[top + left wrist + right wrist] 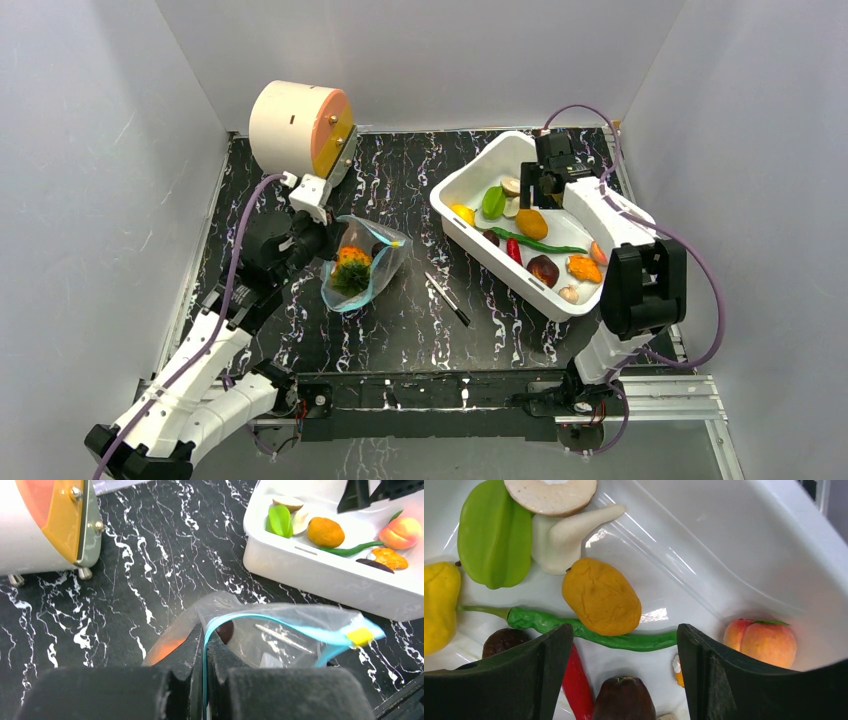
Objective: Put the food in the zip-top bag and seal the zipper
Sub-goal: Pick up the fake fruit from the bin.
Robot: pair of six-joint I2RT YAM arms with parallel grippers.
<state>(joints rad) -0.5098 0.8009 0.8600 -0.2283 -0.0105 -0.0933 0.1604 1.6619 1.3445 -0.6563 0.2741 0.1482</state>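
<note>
The clear zip-top bag (378, 262) lies left of centre on the black marble table, mouth held up. An orange pineapple with a green crown (351, 268) sits inside it. My left gripper (206, 637) is shut on the bag's edge, and the blue-teal zipper (280, 620) runs out between its jaws to a yellow slider (360, 636). My right gripper (624, 635) hangs open over the food in the white tub (724, 540), holding nothing. Below it lie an orange lump (601, 596), a long green pepper (539, 621), a red chili (576, 685) and a dark purple piece (624, 700).
More toy food fills the tub (470, 180): a green piece (494, 532), a yellow one (439, 605), a peach (761, 640). A thin black pen (447, 299) lies between bag and tub. A white cylinder with an orange face (298, 128) stands at the back left. Grey walls enclose the table.
</note>
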